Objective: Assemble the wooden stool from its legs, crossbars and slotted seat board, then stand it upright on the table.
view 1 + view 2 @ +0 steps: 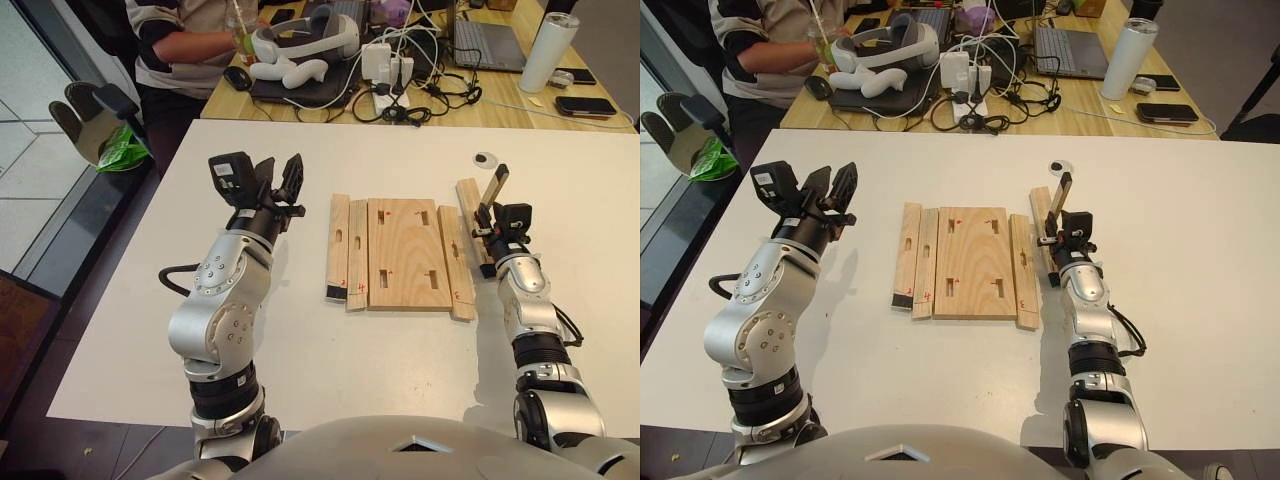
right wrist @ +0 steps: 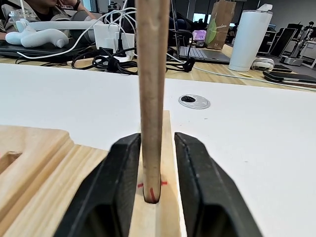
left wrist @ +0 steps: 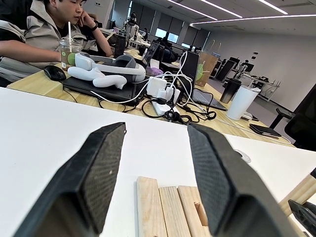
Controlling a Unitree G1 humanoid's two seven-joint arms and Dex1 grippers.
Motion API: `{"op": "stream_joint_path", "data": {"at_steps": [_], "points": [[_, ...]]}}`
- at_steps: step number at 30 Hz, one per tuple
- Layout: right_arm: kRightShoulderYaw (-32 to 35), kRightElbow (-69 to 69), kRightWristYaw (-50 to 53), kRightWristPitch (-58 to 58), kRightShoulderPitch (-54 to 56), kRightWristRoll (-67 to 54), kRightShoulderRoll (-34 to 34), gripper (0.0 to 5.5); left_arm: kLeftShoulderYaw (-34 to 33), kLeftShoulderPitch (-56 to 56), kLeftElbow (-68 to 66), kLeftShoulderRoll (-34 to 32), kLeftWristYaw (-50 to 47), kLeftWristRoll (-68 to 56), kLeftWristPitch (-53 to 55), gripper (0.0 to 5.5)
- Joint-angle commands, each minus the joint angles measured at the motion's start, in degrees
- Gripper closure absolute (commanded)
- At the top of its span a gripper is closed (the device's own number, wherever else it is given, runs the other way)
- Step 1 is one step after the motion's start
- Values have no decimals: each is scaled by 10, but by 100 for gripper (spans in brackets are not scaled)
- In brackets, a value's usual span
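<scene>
You had the black right gripper (image 2: 154, 148) letting go of a slim upright wooden stick (image 2: 152, 74), its end slotted into a pale flat plank (image 2: 148, 222).

Bright, even light from ceiling strips (image 3: 232, 19) falls on the white table (image 1: 300, 350), where shadows are soft and faint. Close to the wrist camera, the left gripper (image 3: 155, 133) looks slightly soft-focused.

1. A white table (image 1: 300, 370) fills the near scene, with a round grommet (image 1: 486, 158) at its far right.
2. A wooden desk (image 1: 500, 85) stands just beyond its far edge, carrying a laptop (image 1: 485, 45), cables (image 1: 400, 100), a headset (image 1: 300, 40), a tumbler (image 1: 548, 50) and phones (image 1: 585, 104).
3. Tiled floor (image 1: 25, 200) lies to the left.
4. Ceiling light strips (image 3: 237, 6) run over an open office.
</scene>
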State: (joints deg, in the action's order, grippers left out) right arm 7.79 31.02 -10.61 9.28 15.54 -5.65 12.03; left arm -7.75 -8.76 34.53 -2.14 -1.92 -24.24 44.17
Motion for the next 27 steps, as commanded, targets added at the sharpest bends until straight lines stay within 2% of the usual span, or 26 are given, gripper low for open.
{"op": "stream_joint_path", "data": {"at_steps": [1,6,11,17,27], "points": [[0,-59,0,-17,-9,-3,1,356,3,-2,-5,0,-3,2,-2,319],[17,-232,14,-90,1,-34,8,356,2,3,-3,2,-6,4,-6,319],[26,-342,51,-205,120,-55,14,356,4,2,-9,7,-9,7,-15,319],[1,-191,78,-321,269,-25,13,356,10,-1,-21,5,-11,12,-22,319],[4,-139,103,-331,333,-18,13,356,12,1,-23,10,-15,16,-28,319]]}}
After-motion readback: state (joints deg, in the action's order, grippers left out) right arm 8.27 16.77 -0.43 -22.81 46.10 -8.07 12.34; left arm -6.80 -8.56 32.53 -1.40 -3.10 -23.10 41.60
